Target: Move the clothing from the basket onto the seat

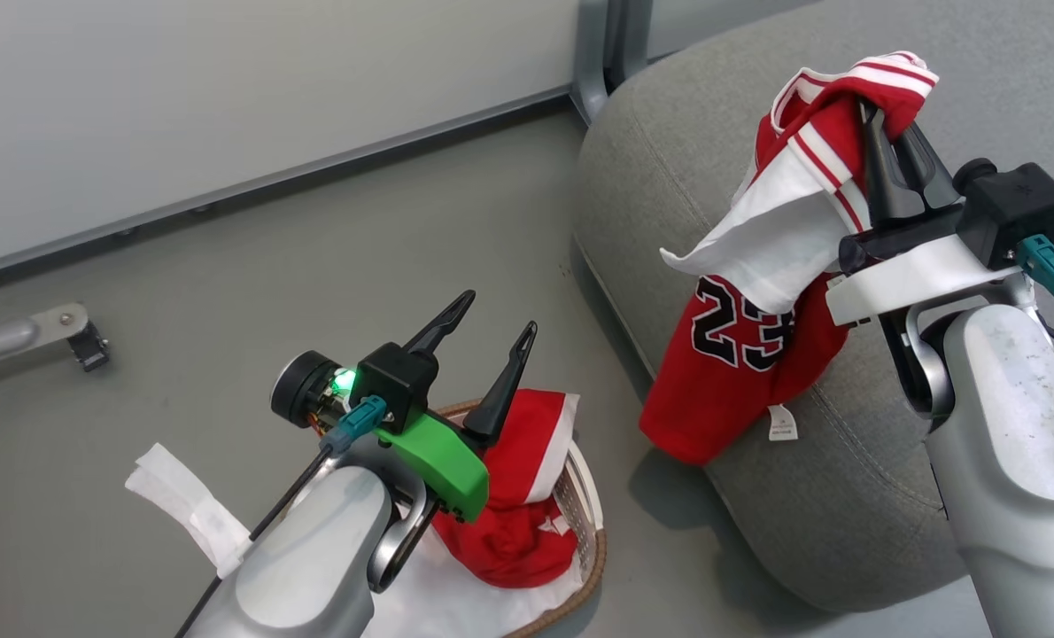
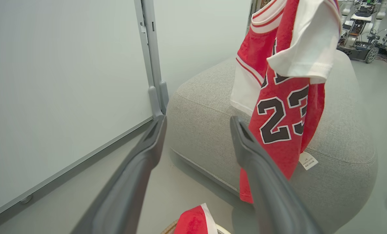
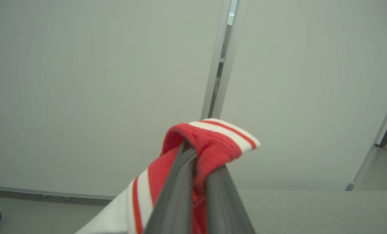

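A white tape strip [image 1: 182, 501] is hanging from the left arm at far left. The left gripper [image 1: 499, 312] is hovering, fingers spread, above the basket [image 1: 593, 523], which is holding one red garment [image 1: 518, 505]. The right gripper [image 1: 886, 133] is pinching the numbered jersey [image 1: 740, 372], which is hanging before the seat [image 1: 669, 177].

Soft, even overhead light fills the room, and the grey floor [image 1: 314, 266] reads matte and evenly lit. The red jersey [image 1: 740, 354] throws a faint, soft-edged shadow down the sofa [image 1: 669, 159] onto the floor. Close to the wrist lens, the left end effector [image 2: 197, 121] looms out of focus. A green indicator lamp [image 1: 343, 382] glows brightly.
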Robot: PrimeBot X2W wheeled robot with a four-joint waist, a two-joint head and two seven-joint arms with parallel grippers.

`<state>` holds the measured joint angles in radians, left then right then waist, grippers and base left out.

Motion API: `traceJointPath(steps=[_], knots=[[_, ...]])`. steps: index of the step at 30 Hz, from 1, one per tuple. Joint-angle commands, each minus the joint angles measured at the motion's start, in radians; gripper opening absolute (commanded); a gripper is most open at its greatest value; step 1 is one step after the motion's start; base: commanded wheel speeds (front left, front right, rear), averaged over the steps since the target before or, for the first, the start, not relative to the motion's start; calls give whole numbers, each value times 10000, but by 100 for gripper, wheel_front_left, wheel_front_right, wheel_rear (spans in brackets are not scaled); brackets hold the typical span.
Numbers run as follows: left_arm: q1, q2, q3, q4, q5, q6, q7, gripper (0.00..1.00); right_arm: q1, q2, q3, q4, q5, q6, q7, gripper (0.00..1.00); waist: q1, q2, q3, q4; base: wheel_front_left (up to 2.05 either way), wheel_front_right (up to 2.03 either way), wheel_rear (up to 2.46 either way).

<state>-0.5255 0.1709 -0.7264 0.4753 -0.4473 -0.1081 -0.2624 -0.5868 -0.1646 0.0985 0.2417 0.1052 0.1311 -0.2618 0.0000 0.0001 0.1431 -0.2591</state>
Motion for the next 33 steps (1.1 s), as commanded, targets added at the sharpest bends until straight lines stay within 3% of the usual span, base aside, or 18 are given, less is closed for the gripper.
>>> traceJointPath(steps=[1,11,19,25,33], knots=[[-189,9,37,40,112,-55,-36,100,107,4,-49,-77,62,-7,-49,0,0,-1,811,-748,0,0,0],[-571,-166,-10,130,678,-201,-37,100,-202,-33,-141,-26,62,-7,-49,0,0,-1,1637,-687,0,0,0],[-784,-190,70,-82,1135,-218,-37,100,-2204,-886,762,1135,393,-8,-49,0,0,-1,2229,28,0,0,0],[-920,-255,146,-418,1399,-230,-25,100,-4953,-2049,1072,2295,532,-10,408,0,0,-1,2859,745,0,0,0],[-1205,-383,188,-762,1702,-229,-23,100,-8229,-4002,168,3291,-229,-10,1220,0,0,-1,3720,1726,0,0,0]])
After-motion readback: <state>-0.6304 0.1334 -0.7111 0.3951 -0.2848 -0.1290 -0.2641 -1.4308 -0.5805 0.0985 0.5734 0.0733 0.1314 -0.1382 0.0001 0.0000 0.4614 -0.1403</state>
